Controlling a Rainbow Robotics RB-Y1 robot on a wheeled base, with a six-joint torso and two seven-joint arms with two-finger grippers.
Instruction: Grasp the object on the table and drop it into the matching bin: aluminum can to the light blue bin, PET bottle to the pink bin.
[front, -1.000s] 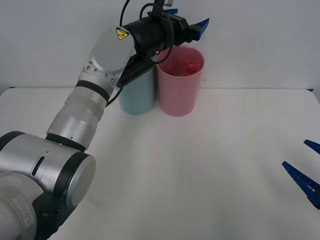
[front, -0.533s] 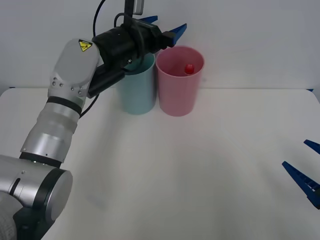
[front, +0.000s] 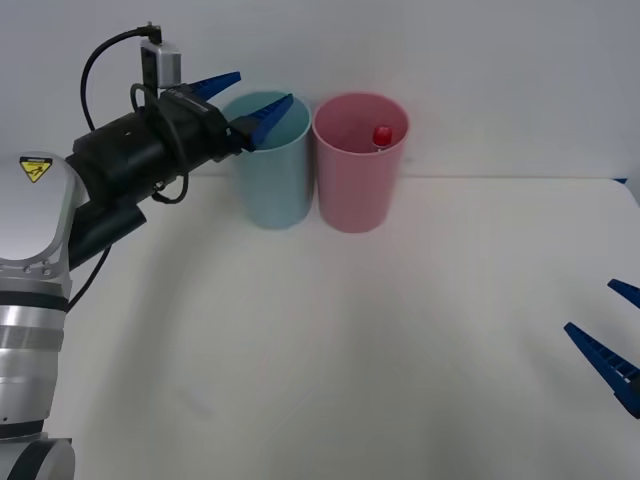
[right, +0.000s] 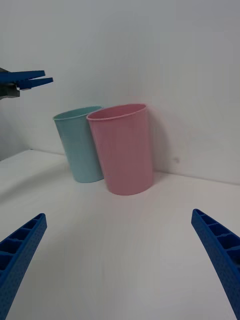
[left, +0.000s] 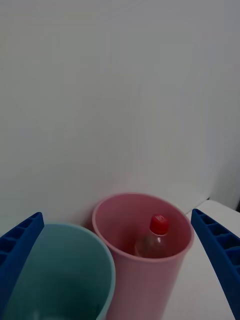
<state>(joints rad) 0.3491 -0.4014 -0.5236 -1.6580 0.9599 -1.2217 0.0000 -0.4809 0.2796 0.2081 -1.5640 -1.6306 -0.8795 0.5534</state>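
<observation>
We saw two bins touching at the far side of the table (front: 400, 340): one light blue bin (front: 270, 185), and to its right one pink bin (front: 358, 180) holding one bottle (front: 382, 136). The left gripper (front: 246, 95) hung spread and empty above the blue rim; the right gripper (front: 610, 335) sat near right, spread, empty.

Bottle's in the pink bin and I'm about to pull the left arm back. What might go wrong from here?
1. The open left gripper hangs above the light blue bin rim; a low retreat might clip and tip it.
2. The light blue bin appears to touch the pink bin, so a knock may topple it and the PET bottle inside.
</observation>
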